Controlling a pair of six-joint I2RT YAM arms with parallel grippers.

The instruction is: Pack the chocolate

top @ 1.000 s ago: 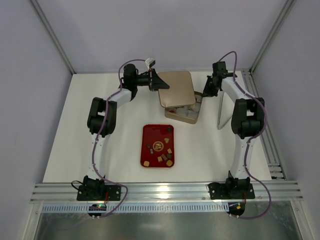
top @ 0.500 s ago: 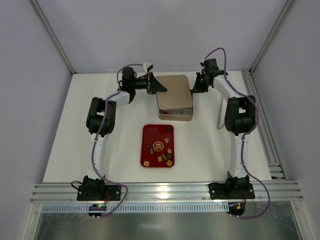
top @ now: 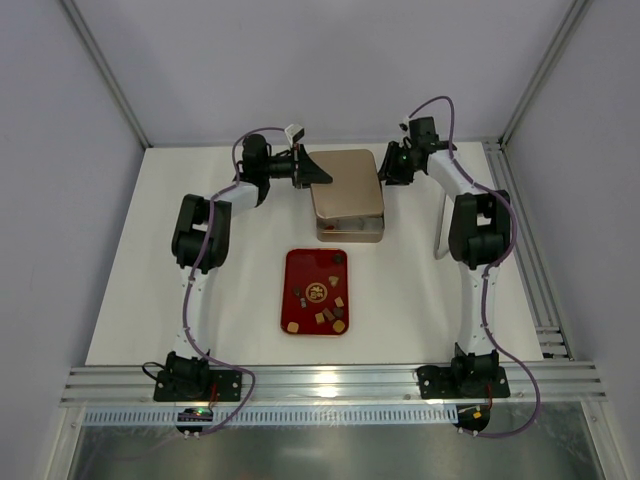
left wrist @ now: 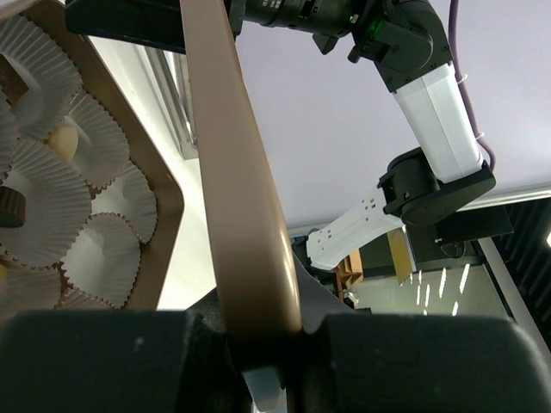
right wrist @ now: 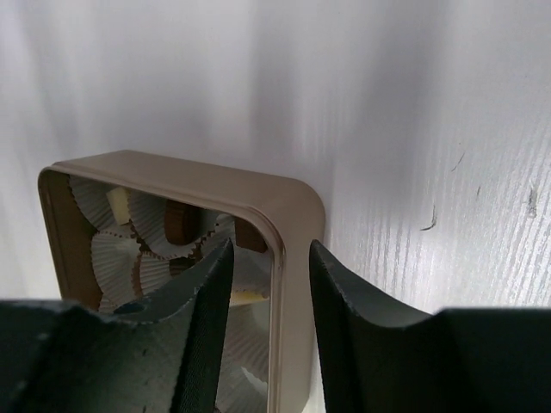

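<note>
The lid is the business here, as I read it. The gold lid [top: 347, 180] lies over the box [top: 352, 232], nearly square with it, and the two arms stand at either side. The left gripper [top: 312, 172] is clamped tight on the lid's left edge; its wrist view shows the tan rim pinched flat between the pads. The right gripper [right wrist: 269, 254] has its jaws parted only a little, one either side of a tan rim at the far right corner. It does not look to be squeezing (whether that rim belongs to the lid or the box, I cannot make out from that close angle).

Most of the chocolate [top: 318, 292] lies as loose pieces on the red tray [top: 300, 262], in front of the box and well apart from both grippers. A few dark and pale pieces sit inside the box among the white paper cups [left wrist: 34, 215]. So by my reckoning the packing is not done.

Next, the lid wants settling evenly. The right jaws need to draw clear of the rim without dragging it, and the left should let go only once the lid sits level.

Both arms are stretched to the back of the table [top: 200, 250], elbows raised and forearms turned inward toward the box.
</note>
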